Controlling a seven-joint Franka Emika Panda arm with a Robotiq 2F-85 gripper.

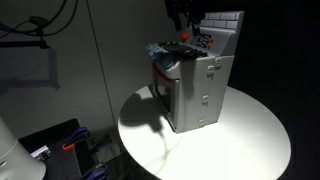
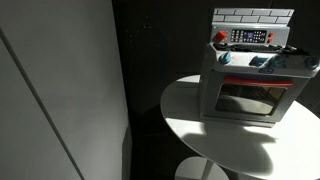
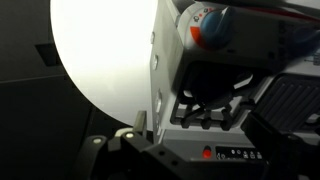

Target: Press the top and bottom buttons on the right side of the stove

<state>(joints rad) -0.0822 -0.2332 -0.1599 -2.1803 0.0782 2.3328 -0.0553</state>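
The small grey toy stove [image 1: 200, 85] stands on a round white table [image 1: 250, 130] and shows in both exterior views [image 2: 250, 90]. Its tiled back panel [image 2: 252, 15] carries a control patch with a red button [image 2: 221, 37] at its left end. The dark burners [image 3: 215, 95] and the red button [image 3: 207, 153] show in the wrist view. Blue knobs sit along the front edge of the stove. My gripper [image 1: 186, 30] hangs just above the stove top near the back panel. In the wrist view its fingers [image 3: 200, 125] are spread apart and empty.
A grey wall panel [image 2: 60, 80] stands beside the table. Cables hang at the upper left [image 1: 40, 30]. A dark box with purple parts [image 1: 65, 140] lies on the floor next to a white object [image 1: 15, 150]. The table edge [image 3: 75, 85] drops to dark floor.
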